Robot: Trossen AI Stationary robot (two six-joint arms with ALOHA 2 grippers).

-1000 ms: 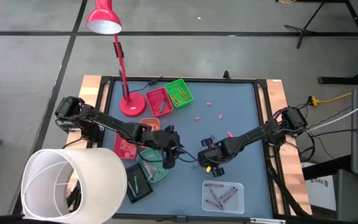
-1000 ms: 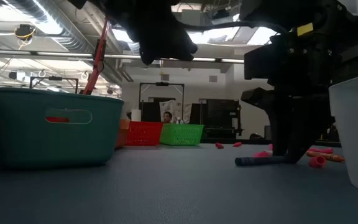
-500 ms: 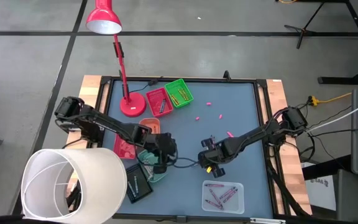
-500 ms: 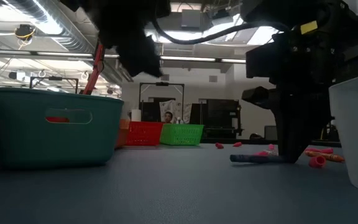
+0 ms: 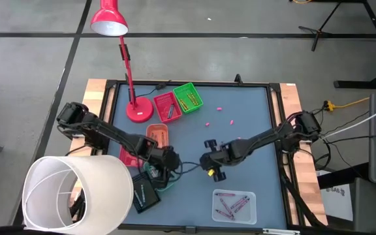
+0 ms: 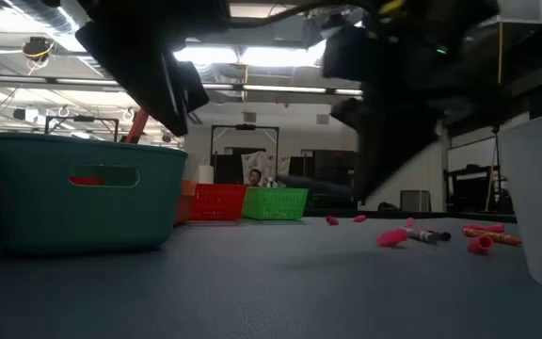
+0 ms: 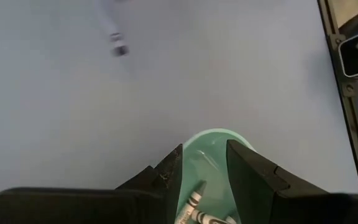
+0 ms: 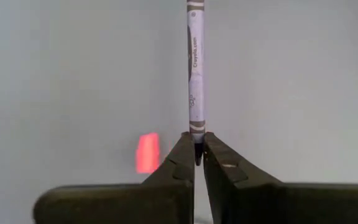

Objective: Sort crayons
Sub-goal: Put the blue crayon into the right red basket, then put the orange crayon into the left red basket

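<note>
The right gripper is closed on one end of a purple crayon. The crayon goes straight out from between the two fingertips, so its long axis continues the line of the fingers, and its free end points away from the wrist. Its paper wrapper is pale purple with darker bands near the ends. Along the wrapper there is small dark print; it seems to be a brand name, but I cannot read it with certainty. The dark tip of the crayon sits between the fingertips. Just beside the fingers, on the grey table, lies a blurred pink-red piece. In the high view this gripper is near the middle of the table.

The left gripper has its fingers apart, with a gap between them. Through this gap a teal tray is seen directly under the fingertips. Inside it lie some grey crayons with white wrappers and dark bands, placed at different angles; their print is too small to read. In the high view the left gripper is over the teal tray near the front left of the table.
</note>
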